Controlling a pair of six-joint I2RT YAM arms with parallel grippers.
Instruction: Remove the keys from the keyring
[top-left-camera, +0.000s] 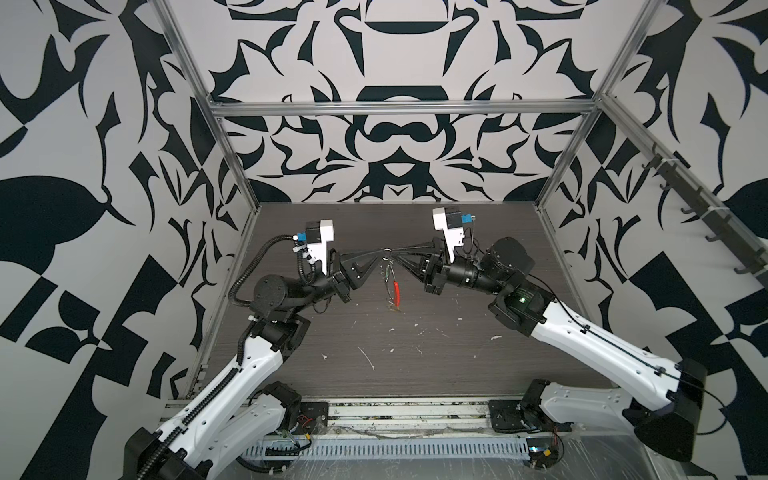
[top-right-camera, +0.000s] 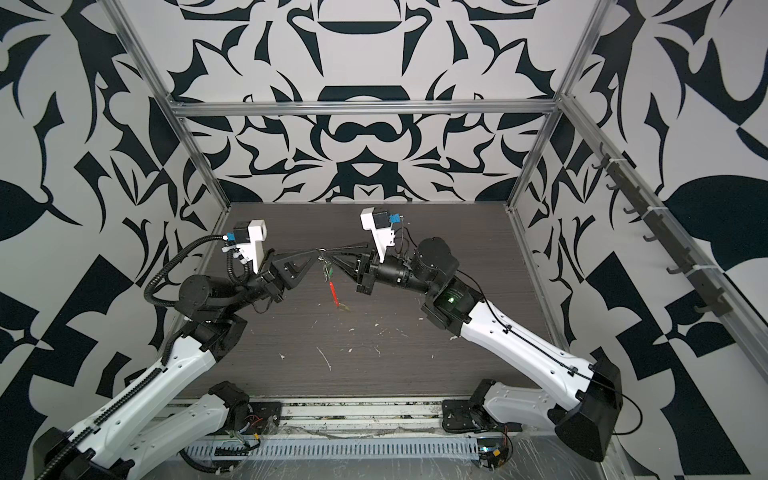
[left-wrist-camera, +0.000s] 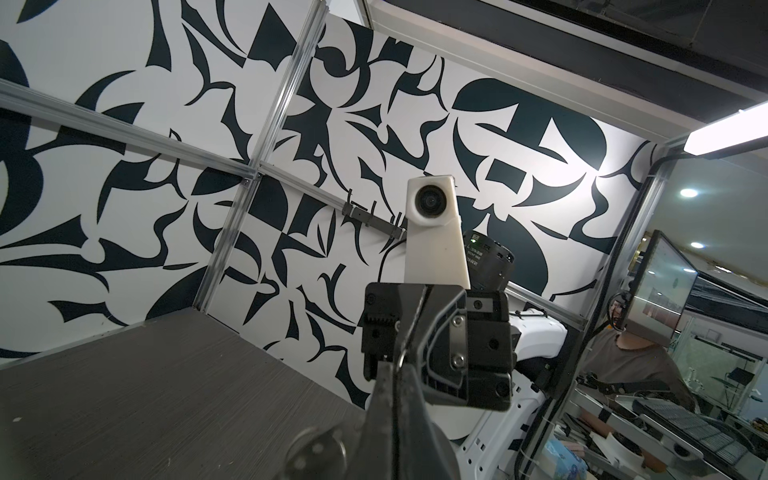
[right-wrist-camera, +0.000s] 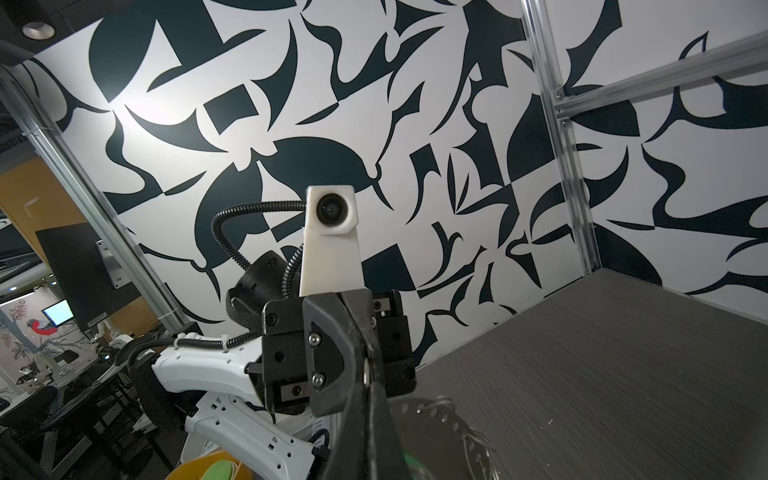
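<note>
Both grippers meet tip to tip above the middle of the table. My left gripper (top-left-camera: 380, 252) (top-right-camera: 316, 250) and my right gripper (top-left-camera: 393, 252) (top-right-camera: 326, 251) are each shut on a thin silver ring (top-left-camera: 386, 250) at the top of the hanging bundle. Whether that ring is a tag's split ring or the loop's wire cannot be told. Below hang a green key tag (top-left-camera: 387, 272) (top-right-camera: 328, 271), the keyring's red sleeve (top-left-camera: 397, 291) (top-right-camera: 332, 291) and a yellow key tag (top-left-camera: 394, 307) (top-right-camera: 344, 308) well above the tabletop. Each wrist view shows shut jaws, left gripper (left-wrist-camera: 399, 365) and right gripper (right-wrist-camera: 365, 374), with silver metal pinched at the tips.
The dark wood-grain table (top-left-camera: 457, 365) carries scattered white specks. Patterned walls and an aluminium frame (top-left-camera: 232, 166) enclose it on three sides. A rail of dark hooks (top-left-camera: 706, 216) runs along the right wall. A slotted cable duct (top-left-camera: 374, 451) lies along the front.
</note>
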